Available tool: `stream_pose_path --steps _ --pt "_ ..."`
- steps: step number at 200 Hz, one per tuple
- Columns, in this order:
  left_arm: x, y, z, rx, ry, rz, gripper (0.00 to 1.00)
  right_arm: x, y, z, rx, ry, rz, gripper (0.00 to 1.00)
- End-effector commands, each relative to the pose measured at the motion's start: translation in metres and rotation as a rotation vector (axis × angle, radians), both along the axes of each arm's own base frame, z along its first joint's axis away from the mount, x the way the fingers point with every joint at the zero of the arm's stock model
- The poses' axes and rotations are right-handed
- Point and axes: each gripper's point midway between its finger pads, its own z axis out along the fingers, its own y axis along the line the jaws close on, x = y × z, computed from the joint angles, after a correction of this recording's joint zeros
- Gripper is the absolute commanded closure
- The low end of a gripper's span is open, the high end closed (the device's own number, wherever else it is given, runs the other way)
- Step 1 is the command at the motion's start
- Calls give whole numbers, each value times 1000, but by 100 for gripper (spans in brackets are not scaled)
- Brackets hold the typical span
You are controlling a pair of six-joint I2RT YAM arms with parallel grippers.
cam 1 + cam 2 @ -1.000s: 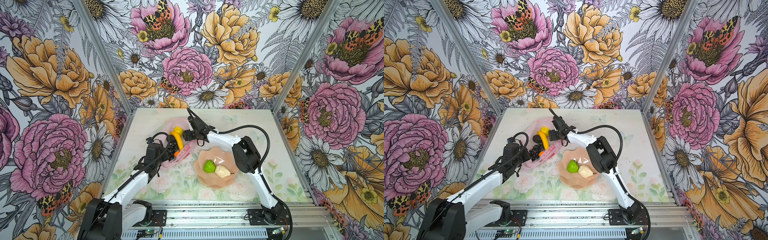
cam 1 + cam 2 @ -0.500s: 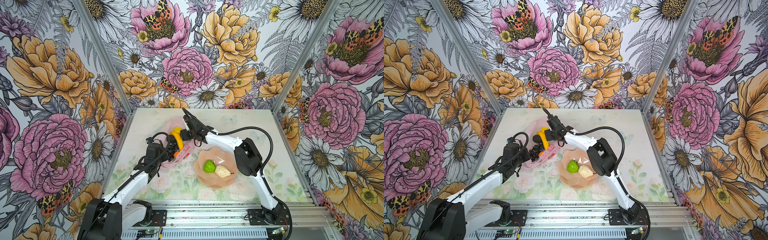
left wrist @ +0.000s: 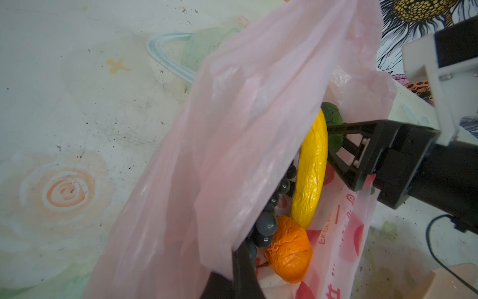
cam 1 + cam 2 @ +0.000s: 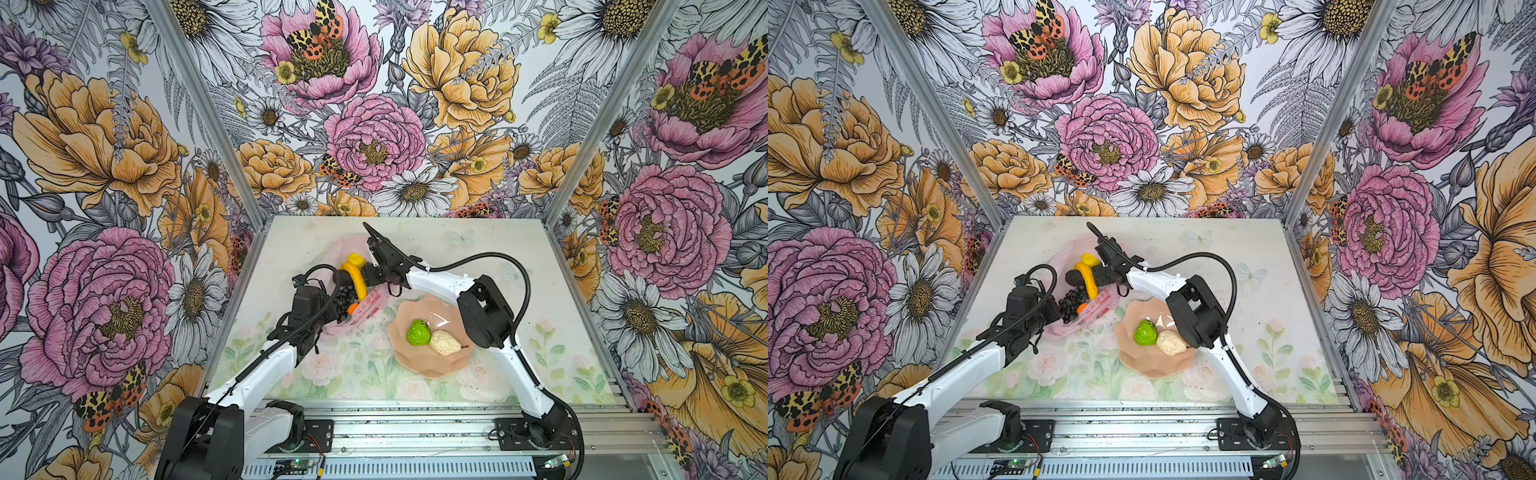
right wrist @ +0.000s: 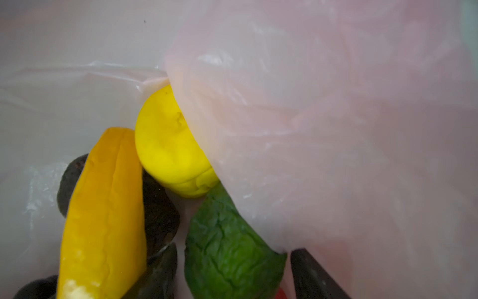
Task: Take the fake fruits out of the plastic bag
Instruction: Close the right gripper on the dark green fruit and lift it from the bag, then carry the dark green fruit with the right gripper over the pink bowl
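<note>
We see left gripper [image 3: 238,274] pinching plastic bag [image 3: 219,116] edge. Inside bag, right gripper [image 5: 235,261] jaws apart, green fruit [image 5: 225,233] just between them. Squeeze next, we think.

Plastic bag [image 4: 368,309] on table [image 4: 478,249] left of centre; bowl [image 4: 419,365] just beside it, to the right and nearer the front edge. In bag: lemon [image 4: 355,259] rearmost, banana [image 4: 357,280] touching it and running frontward, oval fruit [image 4: 343,276] at banana's left, grape bunch [image 4: 345,299] in front of oval fruit, orange [image 4: 353,308] at banana's front end, wrinkled fruit [image 5: 227,246] against lemon on banana's right. In bowl: bumpy fruit [image 4: 417,332] left, lumpy piece [image 4: 444,343] right, touching.
</note>
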Motion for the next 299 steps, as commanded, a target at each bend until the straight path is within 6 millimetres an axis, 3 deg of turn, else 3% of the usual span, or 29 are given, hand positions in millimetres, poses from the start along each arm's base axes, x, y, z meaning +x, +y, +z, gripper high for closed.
stream_pose_path --steps 1,50,83,131,198,241,299 --pt "3 2 4 20 -22 5 100 10 2 -8 4 0 -7 29" --pt "3 3 4 20 -21 8 100 14 4 -12 9 8 -16 32" --pt "3 3 4 21 -20 8 100 8 0 16 27 -13 -11 39" --pt "4 3 2 23 -15 6 100 -5 -8 62 66 -42 2 41" --pt "4 3 1 24 -9 8 100 -30 -16 74 91 -3 33 40" --pt "4 4 0 28 -8 11 100 -61 -30 103 100 -15 60 40" --pt "4 4 1 28 -7 12 100 -132 -74 115 74 8 72 42"
